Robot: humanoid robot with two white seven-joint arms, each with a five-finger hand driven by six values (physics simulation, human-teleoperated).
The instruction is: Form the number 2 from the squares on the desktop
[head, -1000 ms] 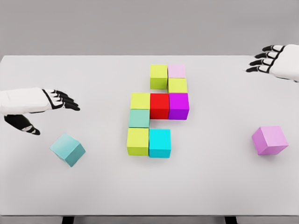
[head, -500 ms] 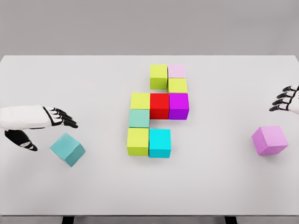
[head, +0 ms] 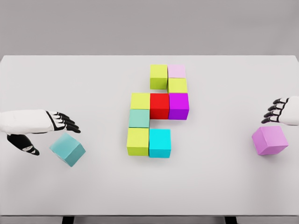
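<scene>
Squares overall: nine of them sit packed edge to edge mid-bench as a partly built 2, and two more lie loose, one toward each side, each near a hand.
Left hand (head: 44, 123): it hangs just above and behind the loose teal square, fingers spread forward and thumb dropped low, clamped on nothing; that posture reads as a reach lined up to straddle the block.
Teal square (head: 67, 149): lying alone at the left, turned at an angle to the bench edge and well apart from the figure, so I judge it one of the pieces not yet fitted.
Lime and mint column: a lime square (head: 140, 101), a mint square (head: 138, 118) and another lime square (head: 138, 141) run down the left side of the figure, touching, which suits the lower-left stroke of a 2.
Cyan square (head: 160, 142): pressed against the bottom lime one, starting the base stroke; the base looks short on its right, probably the place for a loose block.
Red square (head: 159, 105) and magenta square (head: 179, 105): these continue the middle bar rightward.
Top group: a lime square (head: 159, 76) and a pale pink square (head: 176, 71) form the top bar, with another lime square (head: 177, 85) linking down to the magenta one.
Purple square (head: 270, 139): loose at the right, slightly skewed, well apart from the figure.
Right hand (head: 282, 111): only partly in view at the right edge, just behind the purple square, fingers loosely curled and gripping nothing.
Bench (head: 219, 186): white and flat, giving room to slide or carry blocks inward.
</scene>
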